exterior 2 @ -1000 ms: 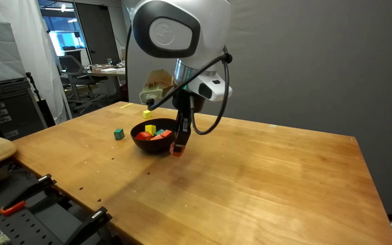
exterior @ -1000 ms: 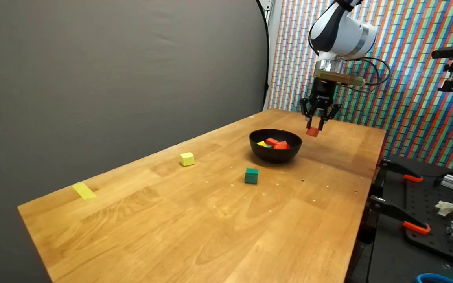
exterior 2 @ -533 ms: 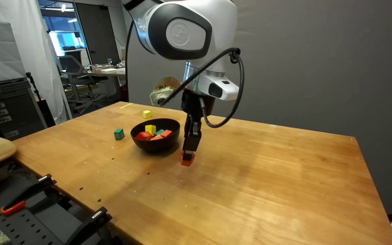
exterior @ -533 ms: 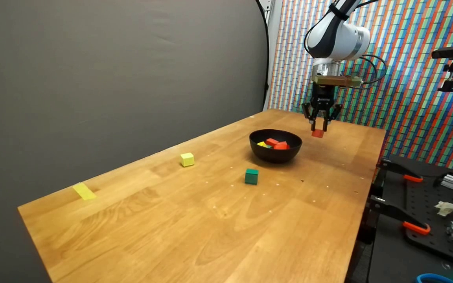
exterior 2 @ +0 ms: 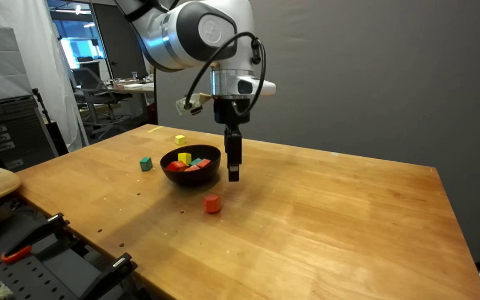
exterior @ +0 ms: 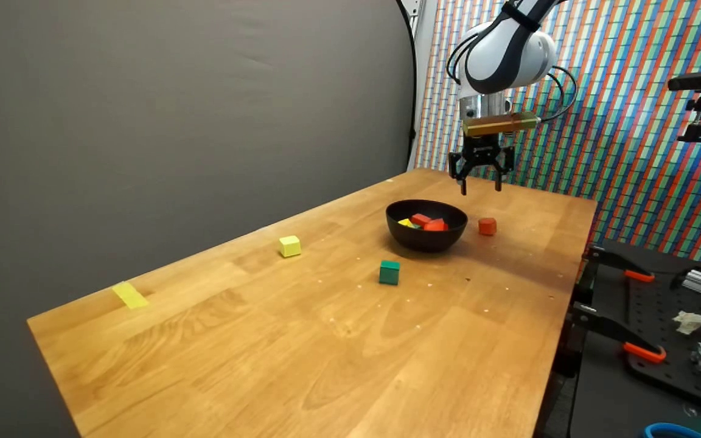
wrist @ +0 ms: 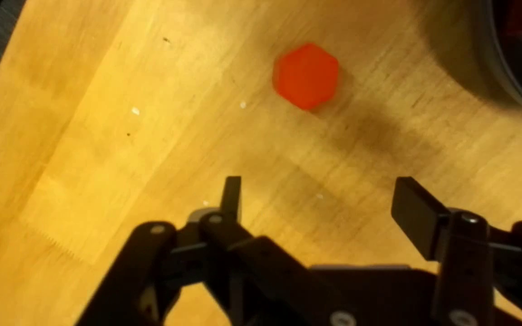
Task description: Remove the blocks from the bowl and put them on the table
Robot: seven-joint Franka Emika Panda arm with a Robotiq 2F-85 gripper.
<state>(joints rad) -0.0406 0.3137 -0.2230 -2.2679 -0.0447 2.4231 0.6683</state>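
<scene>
Above the light brown wooden counter [wrist: 84, 158], the black tool [wrist: 317, 181] hangs spread, empty; nearby, the just-released red faceted block [wrist: 306, 77] sits on the counter. Multicoloured blocks [exterior 2: 186, 160] inside the round black bowl [exterior 2: 190, 179] likely follow.

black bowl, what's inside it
In an exterior view, the black bowl holds a yellow block, a partly hidden green block and some red blocks. Whatever lies beneath them is covered, so more can't be ruled out.

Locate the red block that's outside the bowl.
In an exterior view, the red block rests on the table just right of the bowl, apart from it, and below the open gripper in the picture.
</scene>
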